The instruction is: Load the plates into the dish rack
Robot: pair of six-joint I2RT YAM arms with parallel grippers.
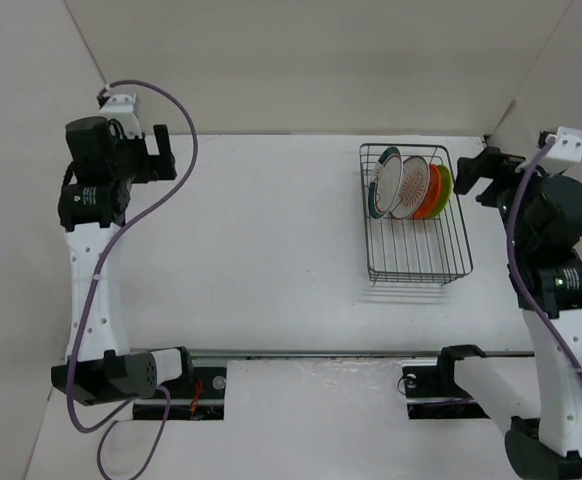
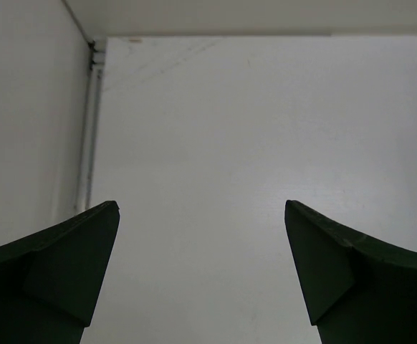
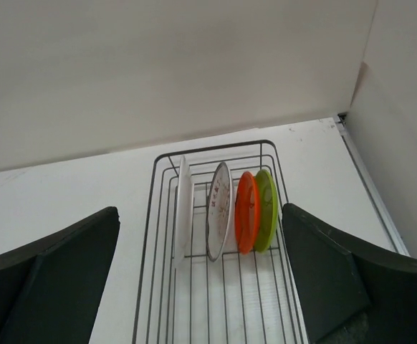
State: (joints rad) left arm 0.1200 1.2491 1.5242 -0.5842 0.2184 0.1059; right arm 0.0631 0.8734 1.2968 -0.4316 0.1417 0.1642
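All four plates stand on edge in the far end of the dish rack (image 1: 418, 255), slotted side by side between its prongs. The white plate with dark green rim (image 1: 382, 183) is toward the rack's left wall. Next come the patterned plate (image 1: 410, 187) and the orange plate (image 1: 432, 196), with the lime-green plate (image 1: 445, 181) closest to the rack's right wall. Each leans slightly on its divider; on edge is the pose the prongs are built to hold, so none should roll or slide flat. The right gripper (image 3: 200, 215) hangs near the rack's right side, jaws spread wide with nothing between them; its wrist view looks down the rack at the plate row. The left gripper (image 2: 201, 208) is well apart from the rack, far across the table (image 1: 271, 240) to the rack's left, likewise released and holding nothing. Judgement: loading looks complete, as no plate shows outside the rack. What remains, if anything, is drawing the right arm away without clipping the rack's wire.
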